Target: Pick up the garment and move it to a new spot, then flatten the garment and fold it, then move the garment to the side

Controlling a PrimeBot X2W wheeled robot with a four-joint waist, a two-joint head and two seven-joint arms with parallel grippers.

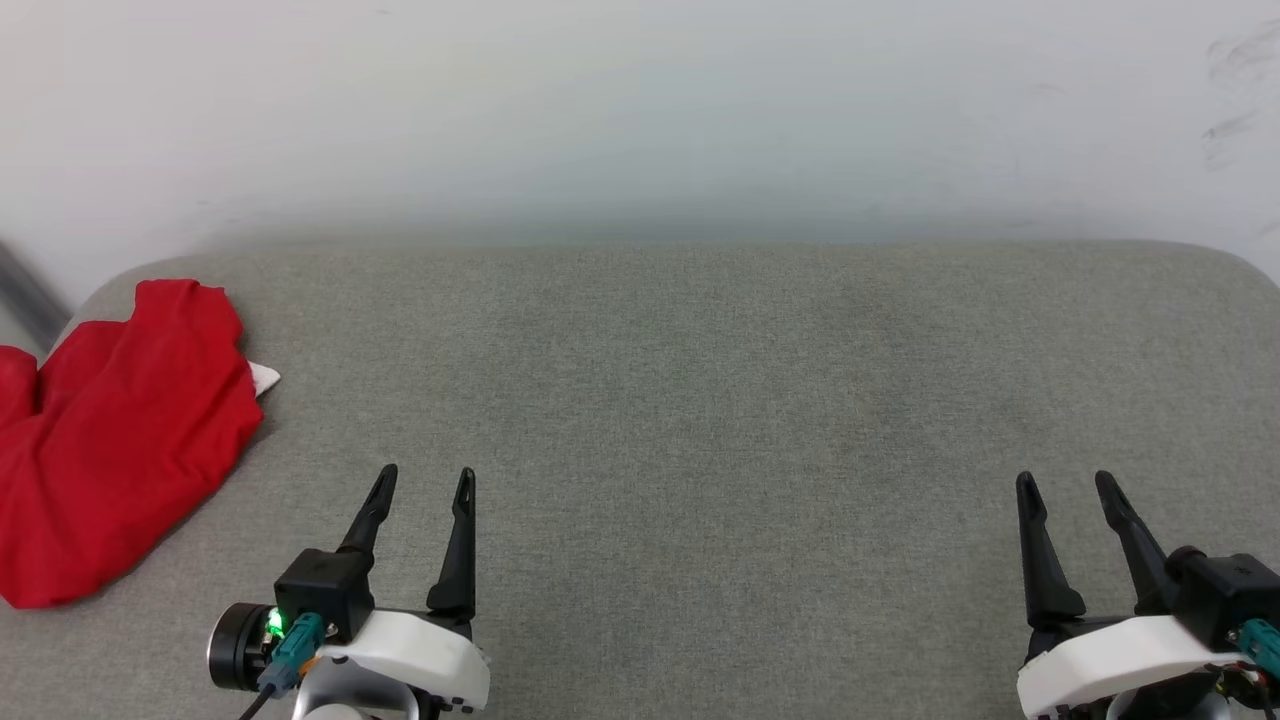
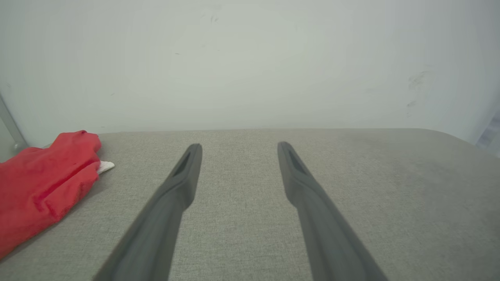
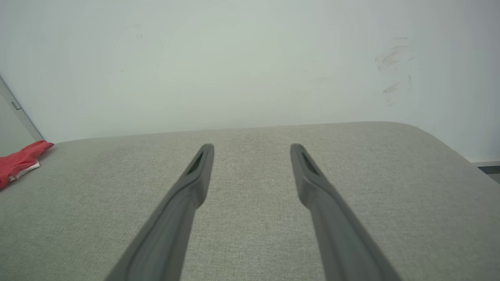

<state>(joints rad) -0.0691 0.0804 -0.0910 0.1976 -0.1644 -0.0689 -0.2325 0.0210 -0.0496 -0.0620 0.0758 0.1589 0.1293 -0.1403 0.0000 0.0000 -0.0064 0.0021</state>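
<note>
Leftward, at ten o'clock from the nearer left gripper [image 1: 427,472], the garment [image 1: 120,440] lies bunched, long axis seven-to-one o'clock, well apart from the right gripper [image 1: 1064,477]; both spread-fingered, empty.

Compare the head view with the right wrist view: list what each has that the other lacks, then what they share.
Head, not right wrist: the left gripper, open, and the bulk of the crumpled red garment. Right wrist, not head: a dark strip beyond the right edge of the grey surface. Both: the right gripper, open, the surface, the scuffed wall and part of the garment.
</note>
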